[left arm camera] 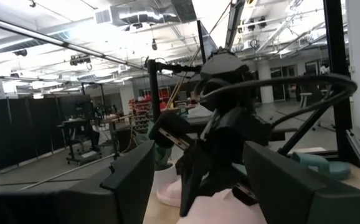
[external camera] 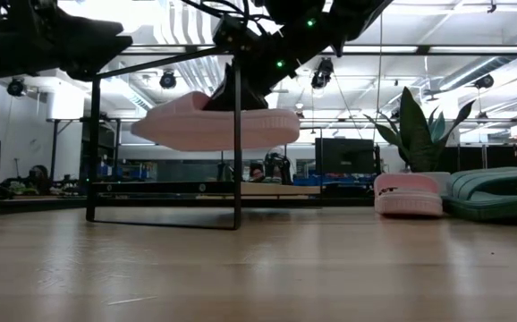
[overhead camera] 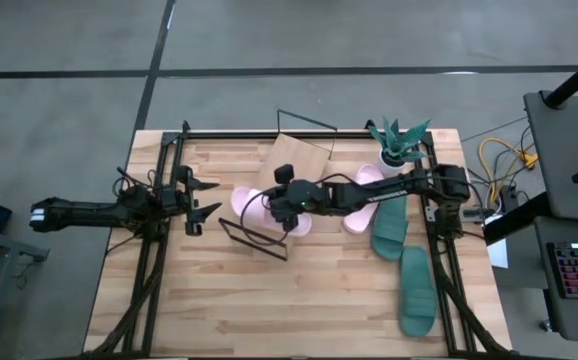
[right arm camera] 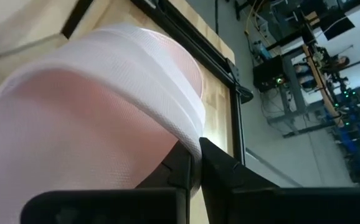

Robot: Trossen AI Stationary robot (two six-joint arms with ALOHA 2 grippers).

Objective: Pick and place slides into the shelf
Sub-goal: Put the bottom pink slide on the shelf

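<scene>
My right gripper (overhead camera: 291, 215) reaches from the table's right side to the middle and is shut on a pale pink slide (overhead camera: 254, 205). In the low view that slide (external camera: 214, 127) hangs level in the air beside the shelf's black wire frame (external camera: 238, 161). The shelf's light-wood board (overhead camera: 304, 160) lies just beyond it. A second pink slide (overhead camera: 364, 195) rests sole-down under my right arm. Two teal slides (overhead camera: 389, 228) (overhead camera: 416, 292) lie flat near the right edge. My left gripper (overhead camera: 207, 200) waits open at the left, pointing at the held slide. My right gripper (right arm camera: 195, 158) pinches the pink slide's wide strap at its edge (right arm camera: 189, 124) between its two fingers, which stand close together. The fingers (external camera: 239, 94) come mostly from the side, tilted somewhat down. The slide is lifted clear of the table, sole down and roughly level.
A green potted plant (overhead camera: 399, 145) stands at the far right corner, beside the shelf. The shelf's wire frame (overhead camera: 254, 240) juts toward the near side below the held slide. Bare wood (overhead camera: 269, 300) stretches across the table's near half. Black rails (overhead camera: 159, 200) run along both table sides.
</scene>
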